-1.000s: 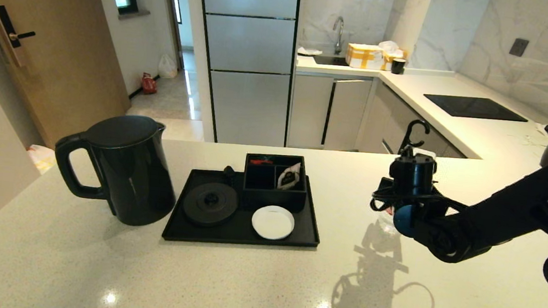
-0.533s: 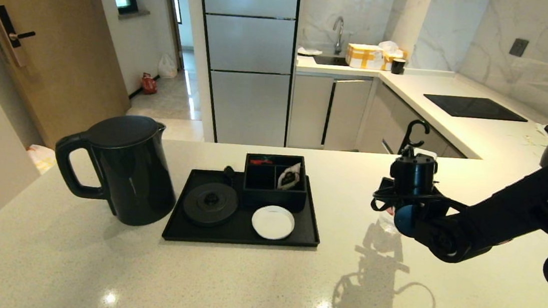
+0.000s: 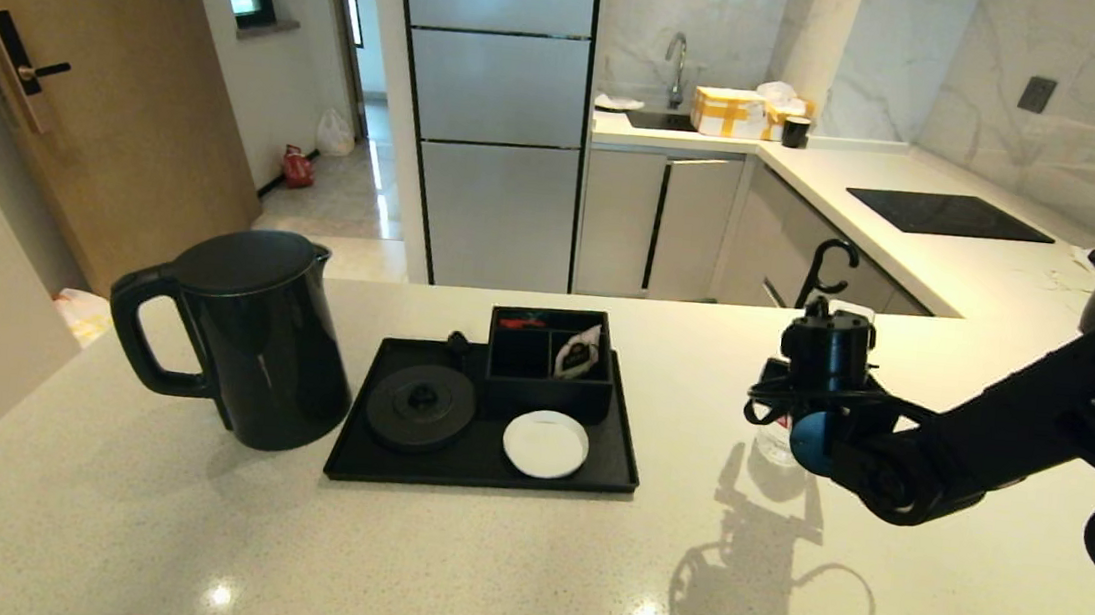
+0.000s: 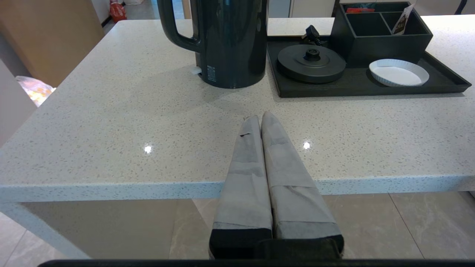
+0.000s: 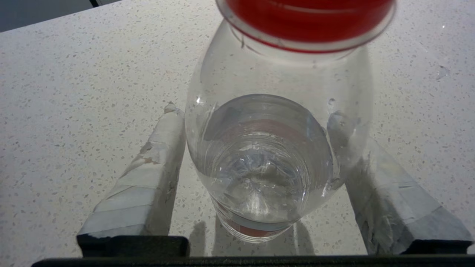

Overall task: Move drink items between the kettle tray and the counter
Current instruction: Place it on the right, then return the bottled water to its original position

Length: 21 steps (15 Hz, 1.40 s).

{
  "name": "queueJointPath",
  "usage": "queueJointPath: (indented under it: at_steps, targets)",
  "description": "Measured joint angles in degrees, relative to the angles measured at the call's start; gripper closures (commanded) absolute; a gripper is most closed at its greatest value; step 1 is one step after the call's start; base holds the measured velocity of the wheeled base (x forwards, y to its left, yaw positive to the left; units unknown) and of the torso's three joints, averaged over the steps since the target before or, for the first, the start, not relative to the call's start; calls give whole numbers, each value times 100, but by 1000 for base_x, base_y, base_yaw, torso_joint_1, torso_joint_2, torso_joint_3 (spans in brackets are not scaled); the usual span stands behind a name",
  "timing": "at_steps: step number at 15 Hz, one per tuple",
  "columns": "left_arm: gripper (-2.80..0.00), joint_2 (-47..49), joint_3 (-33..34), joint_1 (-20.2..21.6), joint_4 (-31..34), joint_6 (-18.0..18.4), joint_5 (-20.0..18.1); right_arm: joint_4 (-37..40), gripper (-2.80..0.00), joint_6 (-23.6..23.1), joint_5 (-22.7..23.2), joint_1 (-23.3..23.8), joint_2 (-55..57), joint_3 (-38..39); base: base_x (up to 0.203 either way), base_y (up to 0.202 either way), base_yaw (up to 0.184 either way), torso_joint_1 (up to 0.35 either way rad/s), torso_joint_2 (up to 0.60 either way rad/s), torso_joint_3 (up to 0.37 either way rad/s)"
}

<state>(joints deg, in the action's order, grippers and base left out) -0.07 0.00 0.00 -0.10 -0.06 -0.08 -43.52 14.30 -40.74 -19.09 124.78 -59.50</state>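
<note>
I find the right claw (image 5: 256, 115) reaching forward over the worktop (image 3: 503, 564), to the right of the kettle tray (image 3: 482, 462), with its two taped fingers (image 5: 148, 174) spread and the water bottle (image 5: 267, 148) standing between them. In the right wrist view the red cap (image 5: 308, 18) sits closest to the camera and the clear body drops away to the stone below; the one finger lies just beside the bottle wall, the other shows partly through the plastic, and I cannot confirm firm contact on either side. From the head view only a sliver of the bottle (image 3: 776, 440) shows beneath the right claw (image 3: 788, 451), the rest being hidden by the wrist. The kettle (image 3: 242, 348) stands on the worktop well to the left of that claw, beyond the tray and just beside the tray's left edge, its handle turned away from the tray. On the tray, the round kettle base (image 3: 420, 406) is bare, the white coaster (image 3: 544, 444) lies nearest the right claw, and the compartment box (image 3: 548, 363) sits behind both. The left claw (image 4: 261, 118) hangs at the near edge of the worktop, fingers pressed together and holding nothing, with the kettle (image 4: 226, 40) and tray (image 4: 367, 79) ahead of it.
</note>
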Motion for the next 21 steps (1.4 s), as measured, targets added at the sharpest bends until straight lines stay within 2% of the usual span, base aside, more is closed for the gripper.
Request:
queueJointPath:
  at_steps: [5,10,14,15,18,21]
  targets:
    - [0,0,0,0,2,1,-2,3,-280,0,63,-6,-288,328,0,0,0,0,0,0]
    - [0,0,0,0,0,-1,-2,11,-280,11,516,-41,-904,974,0,0,0,0,0,0]
    - [0,0,0,0,-1,0,0,66,-280,8,1153,-94,-1728,1812,0,0,0,0,0,0]
    - [0,0,0,0,0,-1,-2,165,0,5,1254,-94,-1973,1933,0,0,0,0,0,0]
    - [0,0,0,0,0,2,-3,800,0,15,1524,-98,-2792,2095,0,0,0,0,0,0]
    - [0,0,0,0,0,-1,-2,1636,0,88,1580,-64,-3676,2130,0,0,0,0,0,0]
